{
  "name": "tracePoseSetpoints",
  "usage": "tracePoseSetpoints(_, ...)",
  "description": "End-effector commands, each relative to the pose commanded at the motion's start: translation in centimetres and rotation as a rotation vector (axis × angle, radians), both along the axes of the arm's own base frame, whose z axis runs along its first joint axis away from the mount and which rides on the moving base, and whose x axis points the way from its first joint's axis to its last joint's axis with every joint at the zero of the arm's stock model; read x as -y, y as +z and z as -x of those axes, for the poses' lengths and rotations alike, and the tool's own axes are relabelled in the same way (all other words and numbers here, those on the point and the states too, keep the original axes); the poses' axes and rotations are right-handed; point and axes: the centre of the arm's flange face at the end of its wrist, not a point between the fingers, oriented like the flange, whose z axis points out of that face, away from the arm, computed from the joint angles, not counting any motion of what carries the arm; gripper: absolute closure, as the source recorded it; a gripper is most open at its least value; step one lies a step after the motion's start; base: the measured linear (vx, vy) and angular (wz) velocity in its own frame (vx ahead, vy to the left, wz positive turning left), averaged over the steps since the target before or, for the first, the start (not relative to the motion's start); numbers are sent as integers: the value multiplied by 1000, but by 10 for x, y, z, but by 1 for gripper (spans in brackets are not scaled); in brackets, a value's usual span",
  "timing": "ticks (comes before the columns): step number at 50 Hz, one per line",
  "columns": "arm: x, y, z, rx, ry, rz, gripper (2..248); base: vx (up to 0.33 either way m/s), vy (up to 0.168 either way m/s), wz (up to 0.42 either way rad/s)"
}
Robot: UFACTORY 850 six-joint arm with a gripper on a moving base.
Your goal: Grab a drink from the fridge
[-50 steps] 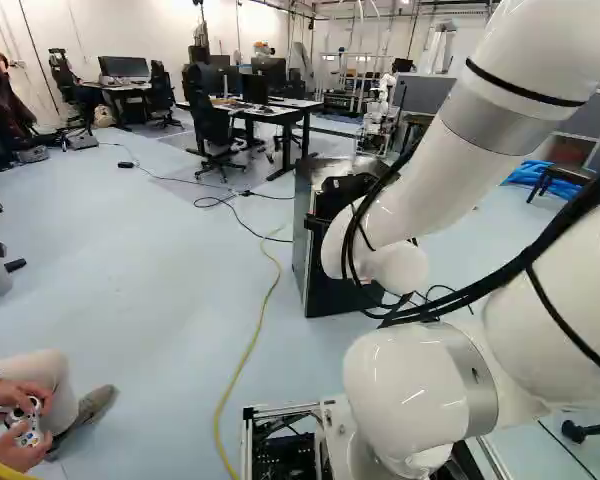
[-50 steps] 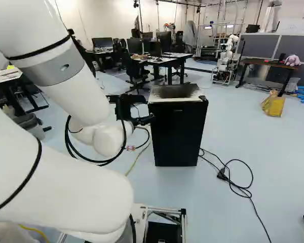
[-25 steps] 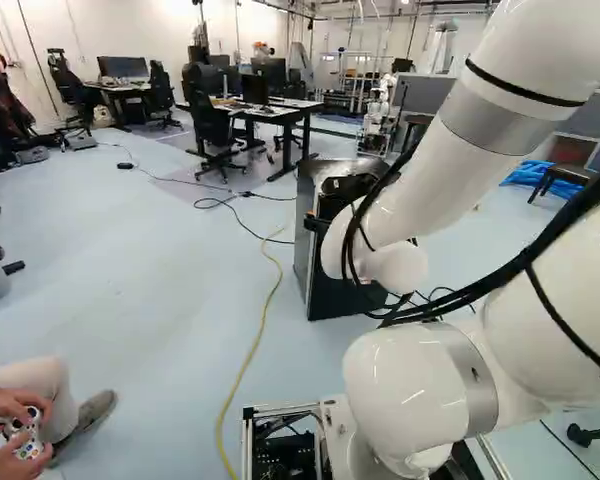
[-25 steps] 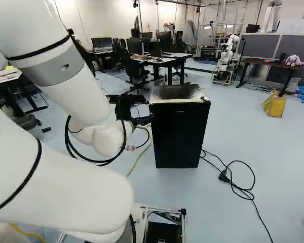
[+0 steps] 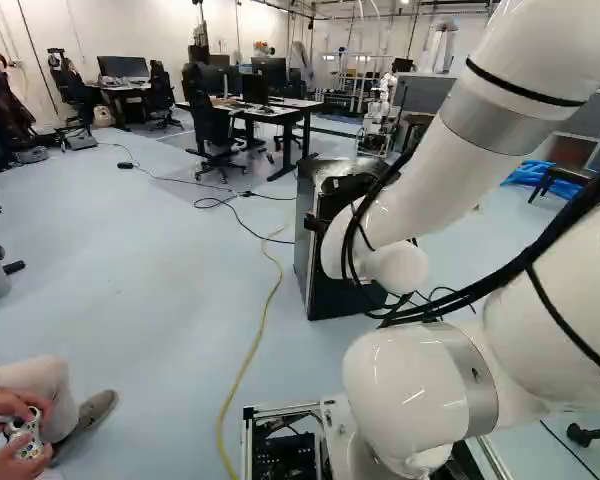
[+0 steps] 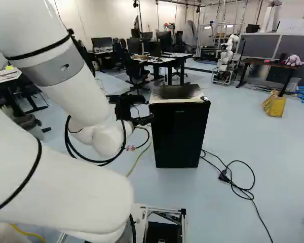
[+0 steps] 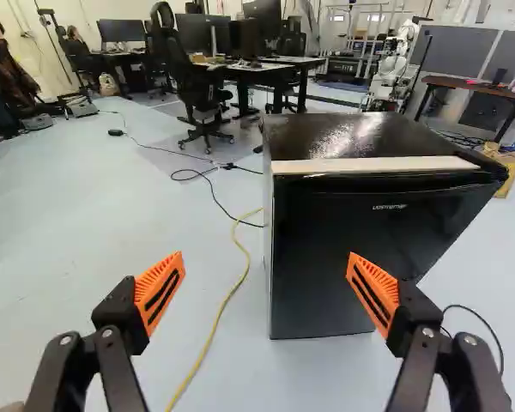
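Spreading a pale blue floor (image 5: 160, 270) beneath all three views. Raising the white arm (image 5: 450, 180) from the joint at the foot of both base views and bringing it back down toward the fridge (image 6: 177, 134). Including, well beyond the fridge, a black-legged desk (image 7: 275, 67) bearing monitors, and, at the right of the right base view, a wooden table (image 6: 267, 63). Showing another robot (image 6: 225, 61), white and upright, near that table.

Standing the fridge upright on the floor, ahead of the gripper (image 6: 143, 117) and near it; presenting a closed black door toward the wrist camera, under a pale strip along the top front edge. Setting an office chair (image 7: 204, 103) beside the desk. In the wrist view, spreading the two fingers wide apart, turning the orange pads (image 7: 160, 292) toward each other, and gripping nothing; lining up one finger in front of the fridge door and the other over bare floor. Resting a yellow bag (image 6: 275, 105) on the floor near the wooden table. Trailing a yellow cable (image 7: 219, 322) along the floor beside the fridge, and looping a black cable (image 6: 224, 174) on its other side.
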Motion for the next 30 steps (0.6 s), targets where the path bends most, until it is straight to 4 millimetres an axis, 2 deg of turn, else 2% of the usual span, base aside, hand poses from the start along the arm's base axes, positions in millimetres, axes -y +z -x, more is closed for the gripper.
tracePoseSetpoints(11,-6,1,-6,-3,10,-6,3,0,0,0)
tracePoseSetpoints(30,-22,5,-28,5,6,-32,3,0,0,0)
